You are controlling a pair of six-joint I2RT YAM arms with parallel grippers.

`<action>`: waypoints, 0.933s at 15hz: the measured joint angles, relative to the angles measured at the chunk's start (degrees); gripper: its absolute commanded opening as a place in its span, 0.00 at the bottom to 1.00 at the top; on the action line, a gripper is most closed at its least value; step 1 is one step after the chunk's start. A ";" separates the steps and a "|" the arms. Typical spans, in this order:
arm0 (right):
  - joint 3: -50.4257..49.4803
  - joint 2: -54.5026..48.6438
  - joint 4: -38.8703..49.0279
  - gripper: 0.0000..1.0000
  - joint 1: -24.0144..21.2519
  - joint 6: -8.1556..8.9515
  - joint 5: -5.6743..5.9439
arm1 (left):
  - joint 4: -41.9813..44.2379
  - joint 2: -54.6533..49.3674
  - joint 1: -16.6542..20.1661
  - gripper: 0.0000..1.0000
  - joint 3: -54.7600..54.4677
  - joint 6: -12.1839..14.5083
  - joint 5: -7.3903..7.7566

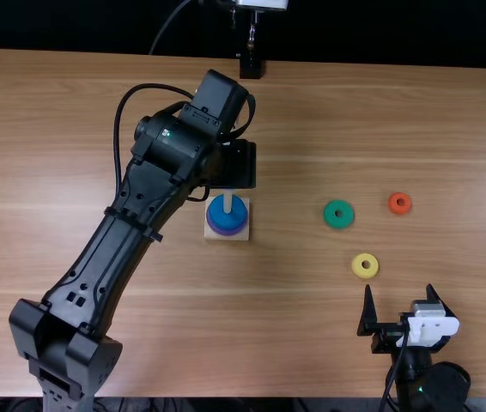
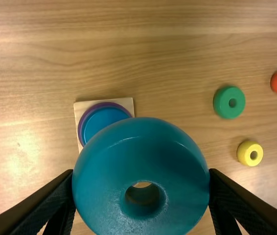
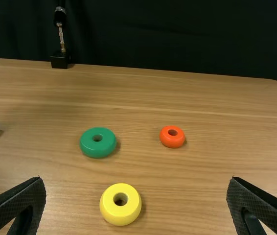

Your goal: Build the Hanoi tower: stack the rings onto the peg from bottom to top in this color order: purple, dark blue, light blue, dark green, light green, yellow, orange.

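Left wrist view — teal ring (image 2: 137,152) is clamped by left gripper (image 1: 233,165), jaws ring-wide; right gripper (image 1: 398,289) is spread wide — nothing gripped.

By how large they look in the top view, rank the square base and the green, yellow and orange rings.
Largest to smallest:
1. square base
2. green ring
3. yellow ring
4. orange ring, only slightly smaller than yellow

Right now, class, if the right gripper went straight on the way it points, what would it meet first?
Probably the far part of the table or the dark backdrop behind it, not the yellow ring, nearest ahead of the right gripper; the gripper is well above the table and points nearly level, so it would likely pass over the ring.
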 measured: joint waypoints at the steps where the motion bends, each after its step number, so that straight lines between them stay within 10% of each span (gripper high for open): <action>1: 0.00 0.00 0.00 1.00 0.00 -0.04 0.02 | 0.02 0.00 0.00 0.00 -0.35 0.02 0.04; 14: 0.00 0.00 -0.02 1.00 0.00 -0.02 0.02 | 0.55 0.00 0.00 0.00 -4.74 0.02 -0.02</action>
